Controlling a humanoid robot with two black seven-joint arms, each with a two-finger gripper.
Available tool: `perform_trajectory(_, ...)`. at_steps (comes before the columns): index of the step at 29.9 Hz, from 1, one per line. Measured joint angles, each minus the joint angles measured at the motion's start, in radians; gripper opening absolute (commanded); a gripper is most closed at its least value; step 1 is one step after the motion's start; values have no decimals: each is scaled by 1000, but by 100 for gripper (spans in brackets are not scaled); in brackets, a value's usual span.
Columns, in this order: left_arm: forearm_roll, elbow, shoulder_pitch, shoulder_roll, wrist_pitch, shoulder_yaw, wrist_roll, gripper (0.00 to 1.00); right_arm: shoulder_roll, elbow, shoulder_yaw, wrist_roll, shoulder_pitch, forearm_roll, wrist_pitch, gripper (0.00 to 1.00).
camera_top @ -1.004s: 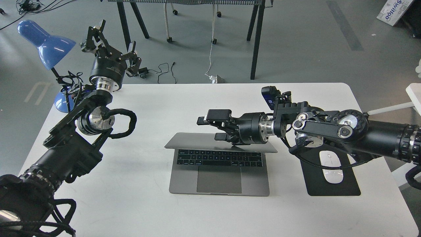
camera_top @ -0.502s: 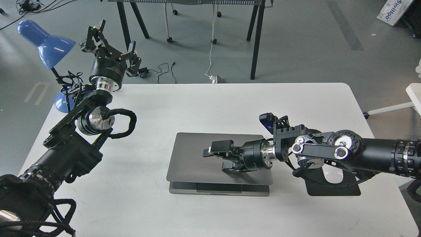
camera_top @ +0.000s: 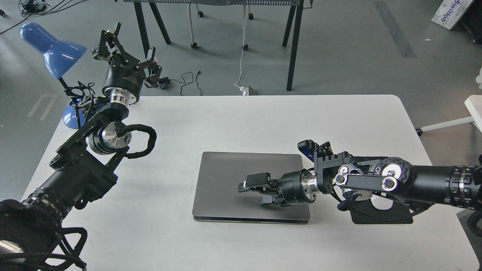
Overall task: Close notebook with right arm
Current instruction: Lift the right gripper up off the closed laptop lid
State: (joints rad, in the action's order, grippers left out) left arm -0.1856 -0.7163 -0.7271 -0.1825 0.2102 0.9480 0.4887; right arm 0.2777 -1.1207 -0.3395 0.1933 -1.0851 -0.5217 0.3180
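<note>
A white table (camera_top: 233,120) seen from above, from the robot's own head. At about the table's middle lies the notebook (camera_top: 229,184), a slim grey laptop. Its lid is down almost flat over the base; only a thin dark seam shows along the near edge, so the closing looks all but done.

The right arm (camera_top: 414,184) reaches in from 3 o'clock, lying low across the table. The right gripper (camera_top: 253,185) rests over the right half of the lid, apparently pressing on it, though actual contact cannot be confirmed. Its fingers (camera_top: 258,179) point toward 9 o'clock and grasp nothing; how far apart they stand cannot be told from this angle.

In my judgement, the step in hand is the last press that seats the lid. The next move calls for a little more gentle downward pressure if the seam remains, then a straight lift up and back toward 3 o'clock, without dragging the fingers across the metal.

Under the right arm, at 4 o'clock, sits a black mouse pad (camera_top: 380,216) with a white mouse (camera_top: 378,203) mostly hidden by the arm. A low retreat could brush it.

Farther off, the left arm (camera_top: 75,177) comes in from 8 o'clock, well apart from the notebook. The left gripper (camera_top: 126,47) is raised at 10 o'clock, fingers spread wide and empty. Just beyond stands a blue desk lamp (camera_top: 52,49). Past the table's far edge, at 12 o'clock, are dark table legs (camera_top: 293,49) and loose cables (camera_top: 188,82) on the grey floor. Nothing stands in the way of the lid.
</note>
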Motion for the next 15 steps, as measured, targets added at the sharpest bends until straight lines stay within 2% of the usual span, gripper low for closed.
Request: perform_trajectory(15,0,0,0,0,0,0,0,100,-21,24,-48,-16,0,-31,-24,100)
